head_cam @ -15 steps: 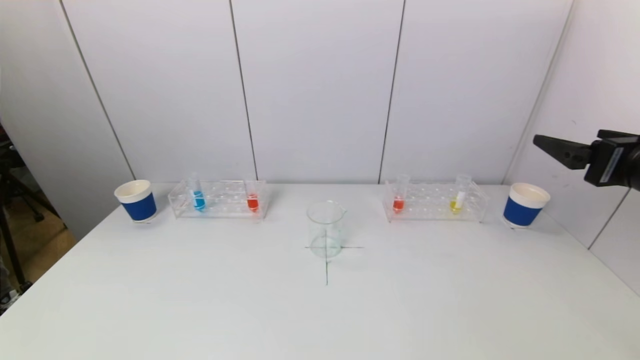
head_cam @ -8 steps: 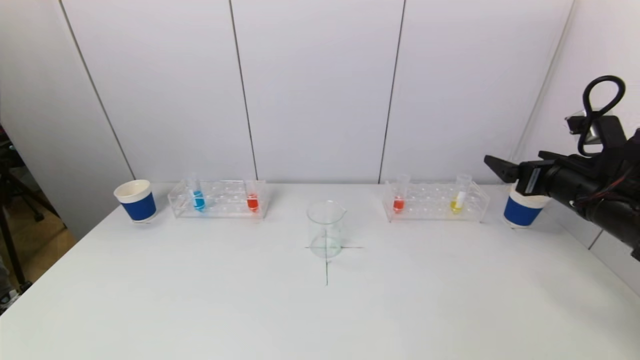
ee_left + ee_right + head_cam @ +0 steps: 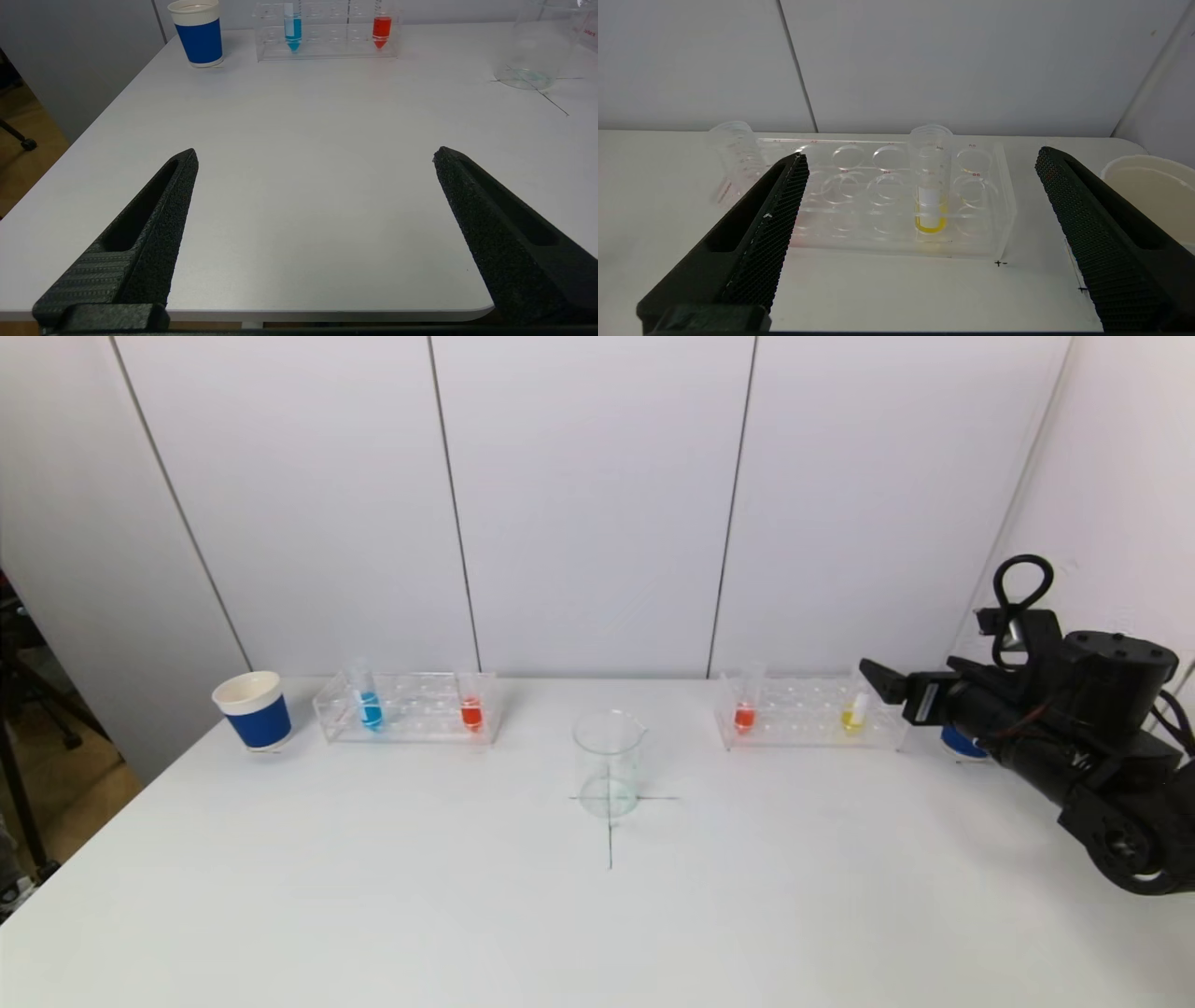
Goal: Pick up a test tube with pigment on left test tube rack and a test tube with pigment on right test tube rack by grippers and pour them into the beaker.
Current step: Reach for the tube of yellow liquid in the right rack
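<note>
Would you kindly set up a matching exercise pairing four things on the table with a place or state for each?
Things:
1. blue tube
2. yellow tube
3. beaker
4. left paper cup

Descriptions:
A. stands on the marked cross
B. outermost on the table's left
C. in the left rack
D. nearest the open right gripper

Pairs: 1-C, 2-D, 3-A, 4-B

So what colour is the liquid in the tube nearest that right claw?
Yellow, clearest in the right wrist view.
</note>
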`<action>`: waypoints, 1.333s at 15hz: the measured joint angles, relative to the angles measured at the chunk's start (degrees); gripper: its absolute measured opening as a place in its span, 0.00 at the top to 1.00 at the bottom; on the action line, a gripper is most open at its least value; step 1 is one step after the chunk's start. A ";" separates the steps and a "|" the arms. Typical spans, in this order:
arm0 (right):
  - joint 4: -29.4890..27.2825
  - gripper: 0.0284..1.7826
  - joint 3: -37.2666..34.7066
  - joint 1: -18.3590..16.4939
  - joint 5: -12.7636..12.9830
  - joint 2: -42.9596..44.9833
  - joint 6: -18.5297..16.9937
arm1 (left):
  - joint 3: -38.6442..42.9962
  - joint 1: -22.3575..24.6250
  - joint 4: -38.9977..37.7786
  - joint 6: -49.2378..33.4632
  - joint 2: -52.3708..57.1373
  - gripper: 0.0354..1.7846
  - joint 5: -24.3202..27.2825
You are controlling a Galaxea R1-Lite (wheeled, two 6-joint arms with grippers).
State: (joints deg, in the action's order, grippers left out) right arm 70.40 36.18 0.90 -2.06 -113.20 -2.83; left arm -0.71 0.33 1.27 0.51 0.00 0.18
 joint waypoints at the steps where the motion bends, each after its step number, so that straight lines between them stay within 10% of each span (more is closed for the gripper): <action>1: 1.10 0.01 0.15 0.00 0.06 -1.46 -0.06 | 0.00 0.00 0.00 0.00 0.00 0.01 0.00; 20: 5.10 0.01 4.69 -0.05 0.96 -12.74 -0.50 | 0.00 -0.02 0.02 0.01 0.00 0.01 -0.02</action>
State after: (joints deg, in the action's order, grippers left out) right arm 75.50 40.88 0.85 -1.10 -125.94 -3.33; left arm -0.71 0.30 1.29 0.52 0.00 0.16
